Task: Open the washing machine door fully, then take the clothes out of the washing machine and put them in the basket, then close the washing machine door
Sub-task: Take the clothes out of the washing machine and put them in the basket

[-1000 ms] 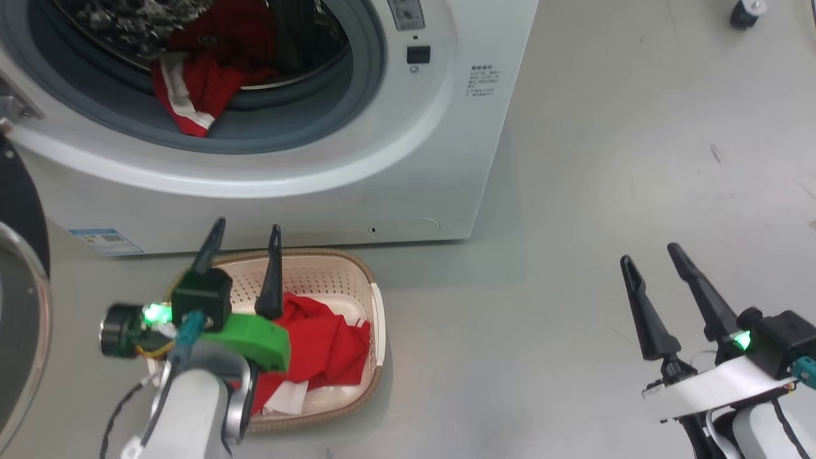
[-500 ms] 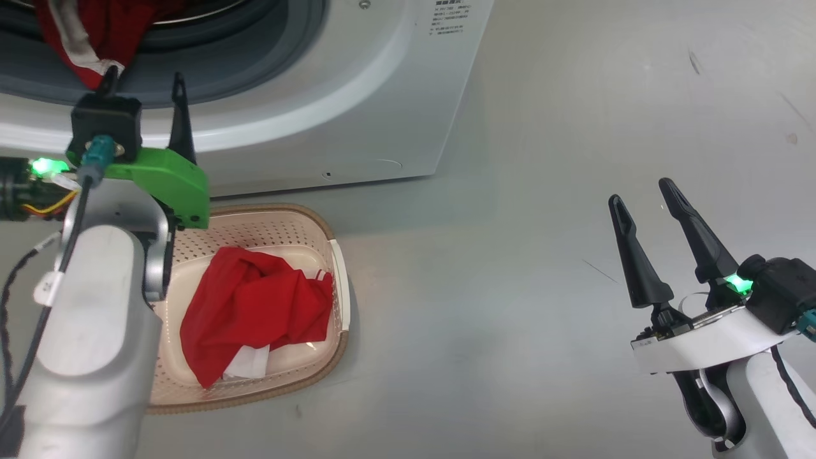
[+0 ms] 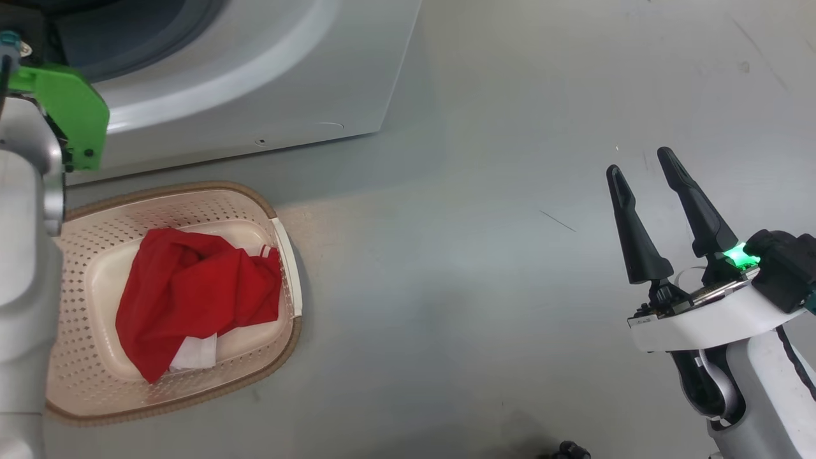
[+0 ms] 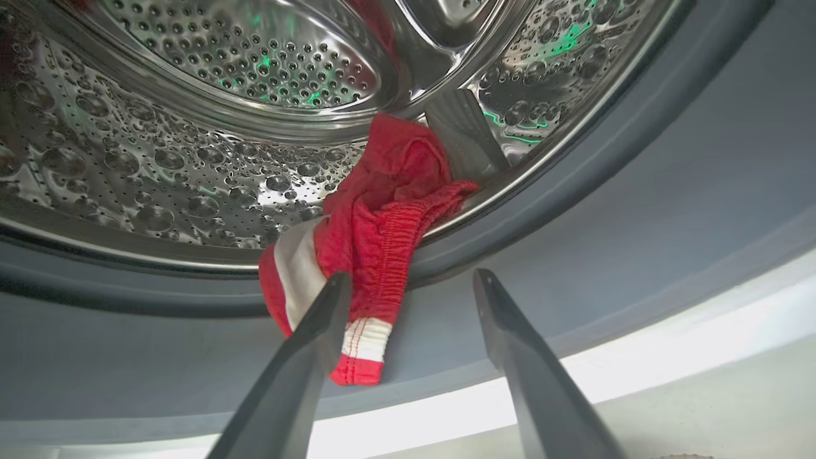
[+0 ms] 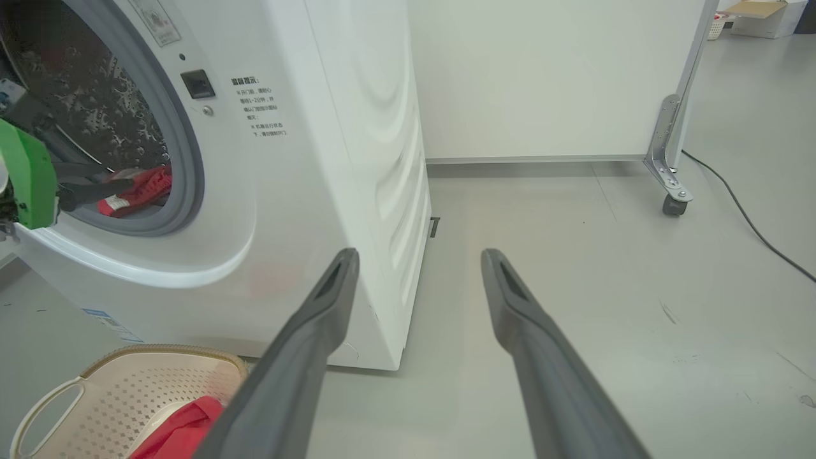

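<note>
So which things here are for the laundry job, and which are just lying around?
For the job:
washing machine
basket
red clothes inside it
red clothes hanging from the drum
open left gripper pointing at them

Just lying about:
black cable on the floor
white panel's wheeled metal foot
cardboard box far back

Red clothes (image 4: pixel 382 217) drape from the drum (image 4: pixel 191 159) over its lower lip onto the grey gasket (image 4: pixel 574 210), white-striped hem hanging lowest. Left gripper (image 4: pixel 411 277) is spread wide, one finger (image 4: pixel 319 331) overlapping the hem; contact unclear.
</note>
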`<state>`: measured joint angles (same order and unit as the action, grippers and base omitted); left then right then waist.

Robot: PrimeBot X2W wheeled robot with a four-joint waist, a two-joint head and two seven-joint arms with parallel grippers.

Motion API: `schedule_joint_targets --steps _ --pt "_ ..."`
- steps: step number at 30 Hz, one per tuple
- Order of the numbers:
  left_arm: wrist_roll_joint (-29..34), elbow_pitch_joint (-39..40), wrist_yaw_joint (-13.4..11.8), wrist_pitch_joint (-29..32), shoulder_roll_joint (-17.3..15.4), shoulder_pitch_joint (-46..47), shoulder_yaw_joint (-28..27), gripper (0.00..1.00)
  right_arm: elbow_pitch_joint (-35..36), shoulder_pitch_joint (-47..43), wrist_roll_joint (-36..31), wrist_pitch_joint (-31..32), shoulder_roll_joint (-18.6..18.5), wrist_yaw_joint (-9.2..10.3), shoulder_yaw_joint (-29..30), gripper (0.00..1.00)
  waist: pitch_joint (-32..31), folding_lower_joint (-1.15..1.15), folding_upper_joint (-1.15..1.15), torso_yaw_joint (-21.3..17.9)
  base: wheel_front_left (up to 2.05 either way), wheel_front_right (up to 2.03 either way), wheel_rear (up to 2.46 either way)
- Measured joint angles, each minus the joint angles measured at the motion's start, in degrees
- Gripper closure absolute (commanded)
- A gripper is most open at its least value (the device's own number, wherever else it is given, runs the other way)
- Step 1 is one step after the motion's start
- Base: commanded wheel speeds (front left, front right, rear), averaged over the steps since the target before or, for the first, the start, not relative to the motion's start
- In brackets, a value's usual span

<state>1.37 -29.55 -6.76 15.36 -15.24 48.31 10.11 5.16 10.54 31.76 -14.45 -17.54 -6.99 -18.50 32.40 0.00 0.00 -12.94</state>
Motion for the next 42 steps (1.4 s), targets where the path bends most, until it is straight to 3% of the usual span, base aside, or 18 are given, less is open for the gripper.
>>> schedule_joint_targets --steps 23,34,35,36,37,42 --pt "6.3 -6.5 0.0 8.8 -4.9 10.0 -3.2 0.0 0.3 2.3 0.8 0.0 -0.4 0.0 -0.6 0.0 6.7 0.0 0.0 -3.7 0.0 0.0 0.0" --pt "7.8 -8.3 0.0 9.8 -3.8 11.8 -4.8 0.0 0.3 3.5 1.0 0.0 -0.5 0.0 -0.1 0.0 8.4 0.0 0.0 -4.0 0.0 0.0 0.0" --pt "7.8 -8.5 0.0 9.8 -3.7 12.0 -5.1 0.16 0.3 3.6 1.0 0.0 -0.5 0.0 -0.1 0.0 8.5 0.0 0.0 -4.0 0.0 0.0 0.0" --pt "7.8 -8.6 0.0 9.8 -3.5 12.2 -5.4 0.72 0.3 3.6 1.0 0.0 -0.5 0.0 -0.1 0.0 8.5 0.0 0.0 -4.0 0.0 0.0 0.0" --pt "7.8 -8.7 0.0 9.8 -3.4 12.3 -5.6 1.0 0.3 3.7 1.0 0.0 -0.5 0.0 -0.1 0.0 8.5 0.0 0.0 -4.0 0.0 0.0 0.0" --pt "8.9 -8.9 0.0 9.7 -2.6 12.5 -8.2 1.0 0.0 4.0 1.0 0.0 -0.5 0.0 0.0 0.0 8.6 0.0 0.0 -3.8 0.0 0.0 0.0"
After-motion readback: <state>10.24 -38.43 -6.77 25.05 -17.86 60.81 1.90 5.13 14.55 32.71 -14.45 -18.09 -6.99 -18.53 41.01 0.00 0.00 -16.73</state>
